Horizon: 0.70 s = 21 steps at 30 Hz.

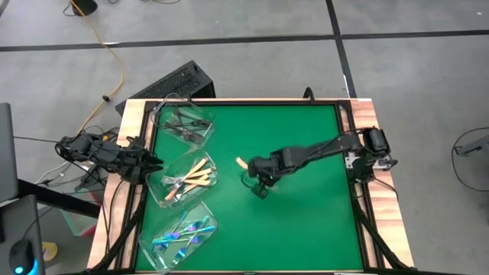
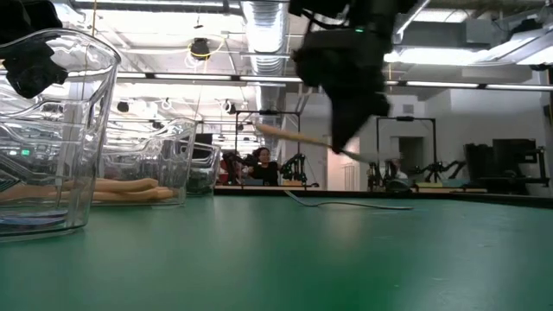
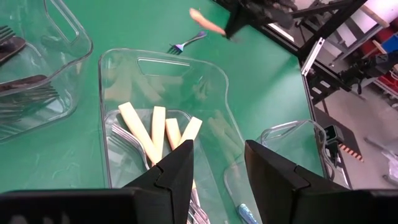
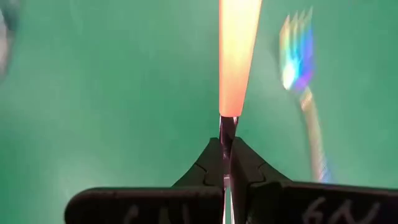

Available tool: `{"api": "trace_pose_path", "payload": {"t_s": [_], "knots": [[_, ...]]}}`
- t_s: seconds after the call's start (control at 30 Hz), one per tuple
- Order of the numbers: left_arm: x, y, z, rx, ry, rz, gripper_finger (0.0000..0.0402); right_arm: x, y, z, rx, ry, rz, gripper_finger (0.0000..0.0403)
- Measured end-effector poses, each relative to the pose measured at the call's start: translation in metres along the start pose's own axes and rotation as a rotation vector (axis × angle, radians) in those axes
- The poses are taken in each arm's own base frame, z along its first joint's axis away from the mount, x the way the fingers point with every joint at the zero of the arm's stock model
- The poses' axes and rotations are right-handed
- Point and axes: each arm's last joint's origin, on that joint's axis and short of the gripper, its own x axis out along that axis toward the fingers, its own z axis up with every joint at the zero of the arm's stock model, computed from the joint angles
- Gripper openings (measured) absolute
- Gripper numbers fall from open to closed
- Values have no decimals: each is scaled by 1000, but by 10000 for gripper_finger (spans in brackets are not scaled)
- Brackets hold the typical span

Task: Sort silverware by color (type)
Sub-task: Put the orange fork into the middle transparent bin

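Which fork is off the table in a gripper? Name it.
The cream-handled fork, pinched in the shut right gripper above the green mat. The iridescent fork lies loose on the mat beside it; all the others sit in tubs.

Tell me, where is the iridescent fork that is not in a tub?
In the high view, the iridescent fork lies on the green mat near its middle, beside the right gripper, which holds a cream-handled fork.

Right arm stretched from the table's right edge toward the centre, right gripper point(image 1: 257, 183) raised off the surface, fingers point(image 4: 214, 163) pinched tight together, left arm waiting at the left edge, left gripper point(image 3: 219, 163) with fingers parted
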Motion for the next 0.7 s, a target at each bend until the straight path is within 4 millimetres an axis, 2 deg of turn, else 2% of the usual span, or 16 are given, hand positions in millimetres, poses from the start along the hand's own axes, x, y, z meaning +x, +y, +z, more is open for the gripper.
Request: {"api": "trace_pose_path", "payload": {"t_s": [0.33, 0.53, 0.7], "knots": [[0, 0, 0, 10, 0, 1, 128, -46, -20, 84, 0, -432, 100, 13], [0, 0, 0, 7, -6, 7, 128, -72, -36, 121, -21, -686, 144, 13], [0, 0, 0, 2, -9, 10, 128, -86, -53, 141, -1, -866, 166, 13]]}}
